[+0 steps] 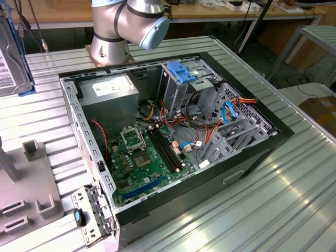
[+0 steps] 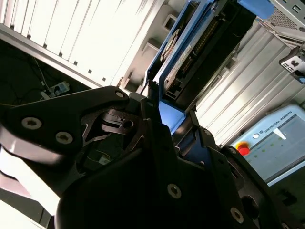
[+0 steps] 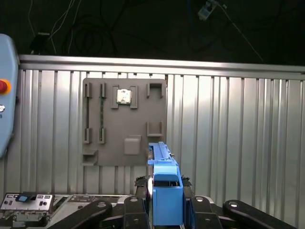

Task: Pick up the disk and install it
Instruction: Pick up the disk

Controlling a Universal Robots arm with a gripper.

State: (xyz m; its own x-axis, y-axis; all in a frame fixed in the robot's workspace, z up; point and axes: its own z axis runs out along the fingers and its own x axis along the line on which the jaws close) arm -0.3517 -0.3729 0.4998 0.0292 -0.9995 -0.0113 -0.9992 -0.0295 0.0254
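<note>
The disk [image 3: 166, 193], a grey metal drive in a bright blue carrier, shows edge-on in the first wrist view between my black fingers [image 3: 138, 183]. My gripper [image 3: 165, 185] is shut on it. It hangs above the grey fixture plate [image 3: 125, 125]. In the second wrist view the disk [image 2: 190, 52] stretches away from the gripper [image 2: 164, 112], its connector edge and blue rail visible. At the exterior view's far left, the disk [image 1: 7, 60] shows its labelled face and blue rim above the table.
The open computer case [image 1: 262, 157] lies on the ribbed metal table [image 1: 294, 210], with its motherboard [image 1: 147, 157], a tall drive bay topped by a blue bracket [image 1: 181, 71], and loose cables. The fixture plate [image 1: 26, 184] sits at the exterior view's left. A pendant with a red button [image 2: 243, 149] lies nearby.
</note>
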